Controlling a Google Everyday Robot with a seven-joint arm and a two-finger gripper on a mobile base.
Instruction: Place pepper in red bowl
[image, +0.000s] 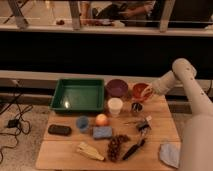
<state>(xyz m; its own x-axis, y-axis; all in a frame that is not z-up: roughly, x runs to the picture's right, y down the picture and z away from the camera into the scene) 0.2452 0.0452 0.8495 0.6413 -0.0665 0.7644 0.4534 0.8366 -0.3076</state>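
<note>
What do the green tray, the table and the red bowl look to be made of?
Green tray: likely moulded plastic with a glossy finish, since a light glint shows on its floor.
Table: wood, pale and matte, with plank seams running across the top.
Red bowl: probably plastic, smooth and evenly coloured, though ceramic can't be ruled out.
The gripper is at the red bowl's right rim.

Pale claw (146, 90) at the red bowl (136, 93), beside purple bowl (117, 88) and green tray (79, 95).
</note>
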